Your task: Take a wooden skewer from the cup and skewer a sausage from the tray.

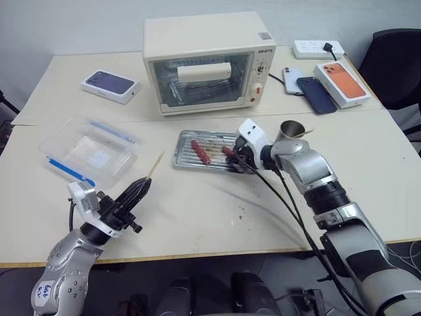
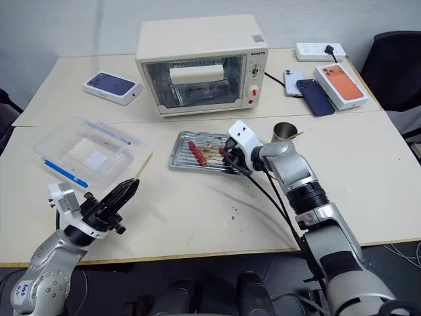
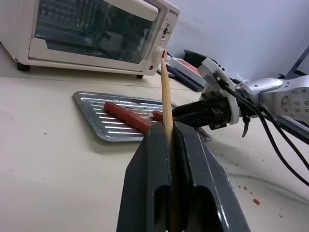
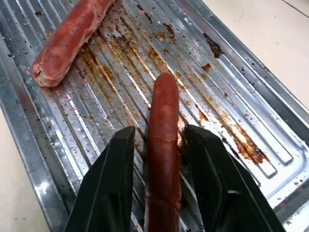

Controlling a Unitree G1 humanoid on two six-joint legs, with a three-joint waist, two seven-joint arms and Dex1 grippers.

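Head view: two sausages lie in the tray (image 1: 187, 157) mid-table; one cup (image 1: 290, 130) stands beside it. Left wrist: left hand (image 3: 170, 133) clamps one skewer (image 3: 166, 94). Right wrist: right hand (image 4: 160, 136), part open, straddles one sausage (image 4: 163, 145), fingers (image 4: 118, 159) apart from it.

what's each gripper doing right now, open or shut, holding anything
Left gripper: shut on the wooden skewer.
Right gripper: fingers on either side of a sausage in the tray; they do not grip it yet.

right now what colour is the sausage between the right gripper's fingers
Reddish-brown, slightly glossy sausage; the right wrist view shows it best.
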